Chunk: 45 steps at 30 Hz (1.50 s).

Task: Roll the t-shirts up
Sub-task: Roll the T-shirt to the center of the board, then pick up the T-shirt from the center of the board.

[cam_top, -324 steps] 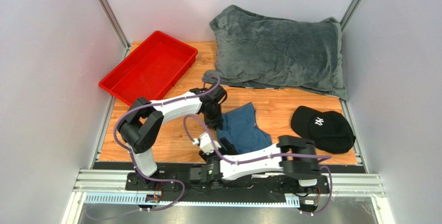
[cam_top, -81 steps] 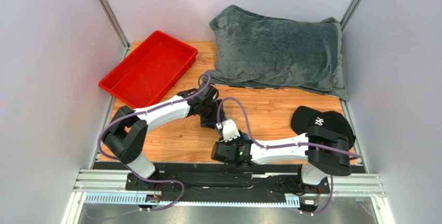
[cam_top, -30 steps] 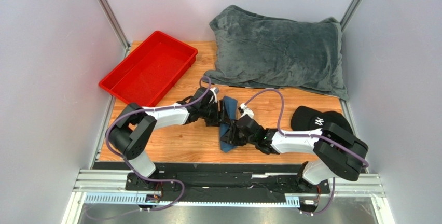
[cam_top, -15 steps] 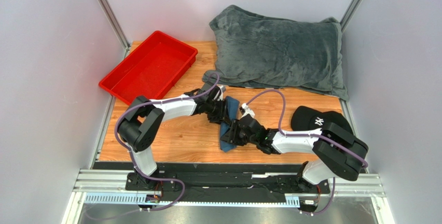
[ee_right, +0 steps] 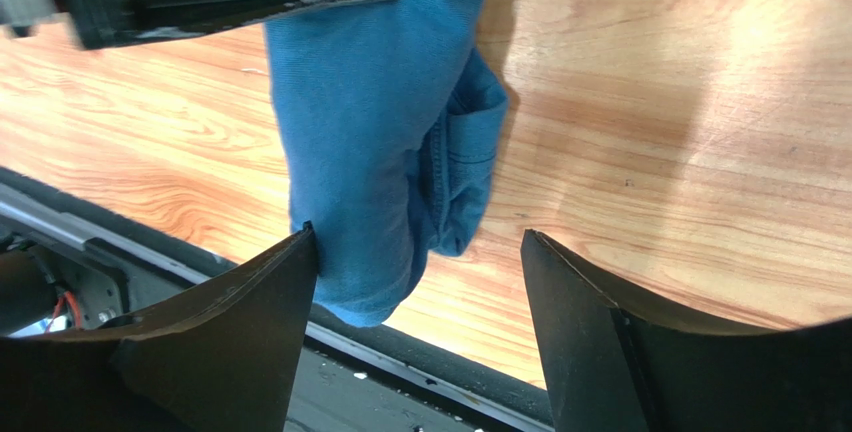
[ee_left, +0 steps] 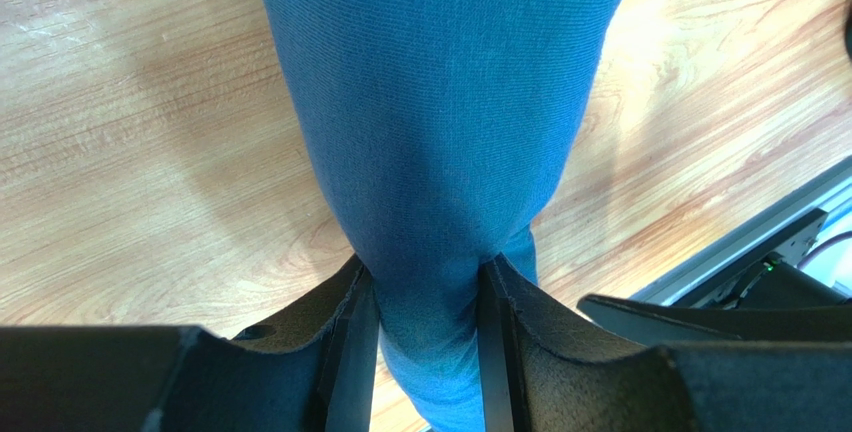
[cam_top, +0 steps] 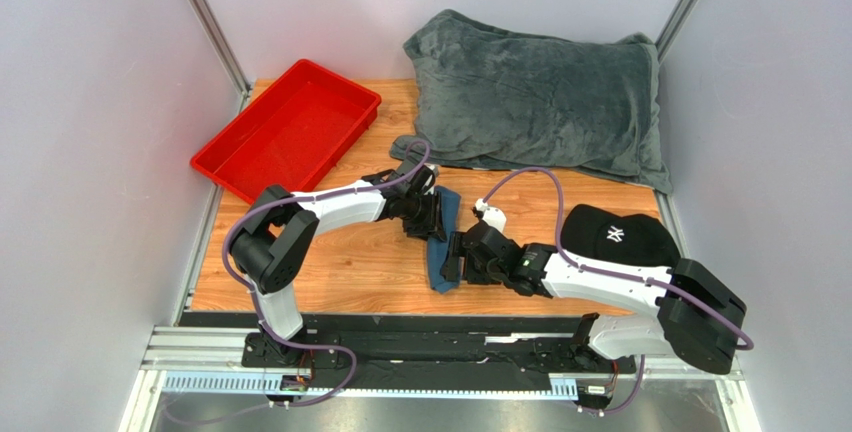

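Closely seen, the left gripper point(ee_left: 428, 297) is shut narrow on the t-shirt point(ee_left: 440, 102), with the cloth bunched and squeezed between both fingers. From that pinch the shirt runs out as one long, tight, tube-like band of plain teal-blue.

The right gripper point(ee_right: 418, 237) is spread wide. One finger point(ee_right: 250, 302) touches the outer edge of the shirt's near end. The other stands apart over bare wood. A hemmed fold shows at that end, tucked beside the main bulk. Whether the end rests on the worktop point(cam_top: 340, 272) or hangs just above it cannot be told.

Landmark is the red tray point(cam_top: 285, 137), at the far-left corner of the worktop.
- T-shirt: to the near right of the tray and apart from it, a narrow strip running far to near at mid-worktop. Its near end is close to the worktop's front edge, where the black rail point(cam_top: 330, 324) starts.
- Open room: bare wood between the tray's near rim and the front edge, crossed only by the left arm. More bare wood shows on the side of the shirt away from the tray, under the right arm.
- Grey blanket point(cam_top: 540, 102): right of the tray, filling the far edge up to the right wall.
- Black cap point(cam_top: 615, 242): well right of the tray, nearer the front, by the right edge of the worktop.
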Motion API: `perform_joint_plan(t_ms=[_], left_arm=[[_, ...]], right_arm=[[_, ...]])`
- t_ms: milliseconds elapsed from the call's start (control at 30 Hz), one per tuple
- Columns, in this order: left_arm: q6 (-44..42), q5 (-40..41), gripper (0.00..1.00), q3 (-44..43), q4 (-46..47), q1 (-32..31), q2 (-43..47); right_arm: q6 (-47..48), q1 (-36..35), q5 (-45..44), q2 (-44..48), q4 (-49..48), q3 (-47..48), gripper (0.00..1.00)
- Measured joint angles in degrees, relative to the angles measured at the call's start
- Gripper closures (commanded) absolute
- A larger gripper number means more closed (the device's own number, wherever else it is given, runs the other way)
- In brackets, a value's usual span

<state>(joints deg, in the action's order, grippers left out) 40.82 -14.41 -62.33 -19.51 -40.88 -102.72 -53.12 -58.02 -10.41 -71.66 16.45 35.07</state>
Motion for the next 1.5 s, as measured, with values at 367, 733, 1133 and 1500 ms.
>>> perform_joint_plan(t_ms=[367, 733, 1133, 1500], left_arm=[[1.2, 1.4, 0.61, -0.2, 0.0, -0.3, 0.0], [2.6, 1.7, 0.61, -0.5, -0.3, -0.3, -0.3], [2.6, 1.6, 0.61, -1.2, -0.9, -0.3, -0.7], [2.6, 1.4, 0.61, -1.2, -1.0, -0.3, -0.8]], right_arm=[[-4.6, 4.4, 6.9, -3.9, -13.3, -5.8, 0.2], [-6.8, 5.7, 6.0, 3.7, -17.8, -13.0, 0.15], [-8.5, 6.8, 6.4, 7.6, -23.6, -16.4, 0.12], [-9.2, 8.5, 8.7, -1.5, -33.3, -16.3, 0.14]])
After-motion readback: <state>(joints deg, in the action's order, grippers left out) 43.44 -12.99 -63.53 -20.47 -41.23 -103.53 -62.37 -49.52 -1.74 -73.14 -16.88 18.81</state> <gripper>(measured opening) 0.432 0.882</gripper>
